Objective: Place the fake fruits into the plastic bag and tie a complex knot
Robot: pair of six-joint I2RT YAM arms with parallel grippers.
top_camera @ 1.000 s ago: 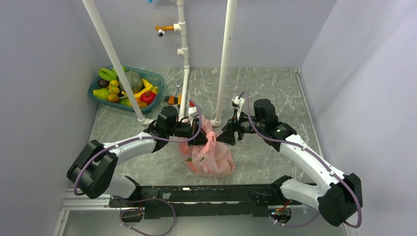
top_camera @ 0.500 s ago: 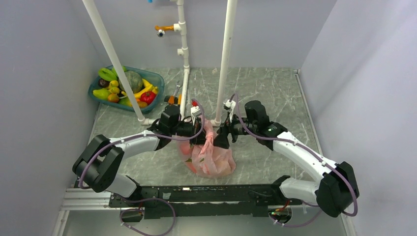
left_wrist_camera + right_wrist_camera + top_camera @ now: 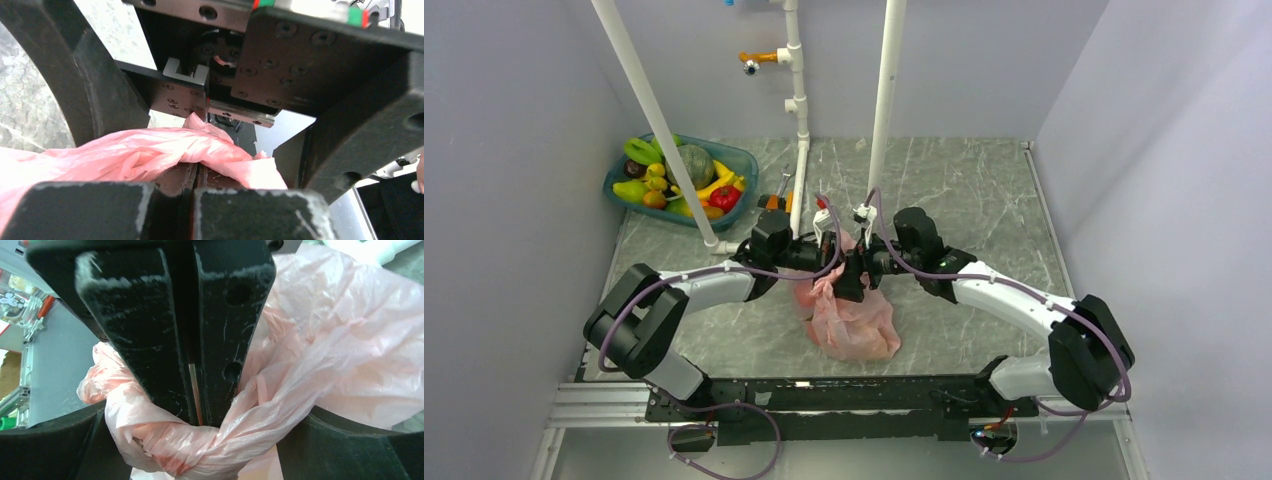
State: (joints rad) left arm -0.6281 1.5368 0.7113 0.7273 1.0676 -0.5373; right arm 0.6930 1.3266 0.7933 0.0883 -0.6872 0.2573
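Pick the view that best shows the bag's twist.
Right wrist: the twist fills the lower frame, pinched by the shut left gripper. Left wrist shows just bunched bag above its fingers. Top view: the right gripper hides it.

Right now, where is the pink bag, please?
In the overhead view, the pink bag lies central on the table, in front of the white poles, its top pinched in the left gripper.

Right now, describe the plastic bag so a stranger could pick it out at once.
On the grey marbled table, look just in front of the white poles, near the middle. The plastic bag lies there, its bunched top pinched in the left pincer. It is the only thin, crumpled, translucent pink thing; the teal basin at the far left is rigid.
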